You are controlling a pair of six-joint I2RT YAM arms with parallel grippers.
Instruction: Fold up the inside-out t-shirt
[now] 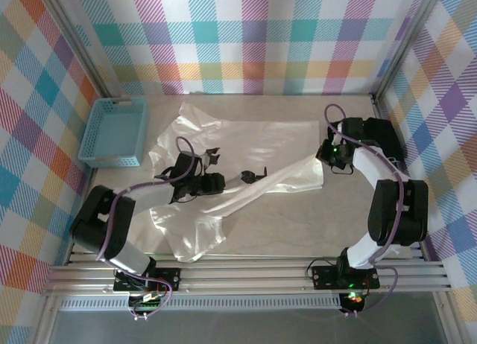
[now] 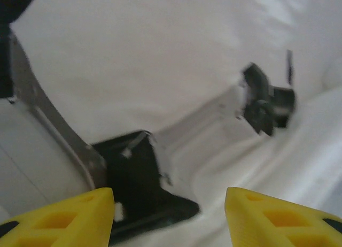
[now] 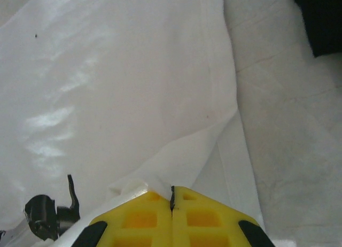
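Note:
The white inside-out t-shirt (image 1: 253, 135) lies spread and wrinkled over the middle of the table. My right gripper (image 1: 326, 159) is at the shirt's right edge. In the right wrist view its yellow fingers (image 3: 172, 196) are shut on a folded ridge of the shirt (image 3: 123, 86), which stretches as a band toward the left. My left gripper (image 1: 223, 182) is moving low over the shirt's left half. Its yellow fingertips (image 2: 168, 215) stand wide apart and open over the fabric (image 2: 133, 54). A black clip-like piece (image 2: 133, 177) lies just ahead of them.
A blue basket (image 1: 113, 132) stands at the far left by the wall. A second small black piece (image 1: 253, 176) on a grey bar pokes up from the shirt. Bare table (image 1: 298, 225) runs along the near side. Checked walls close in the sides and back.

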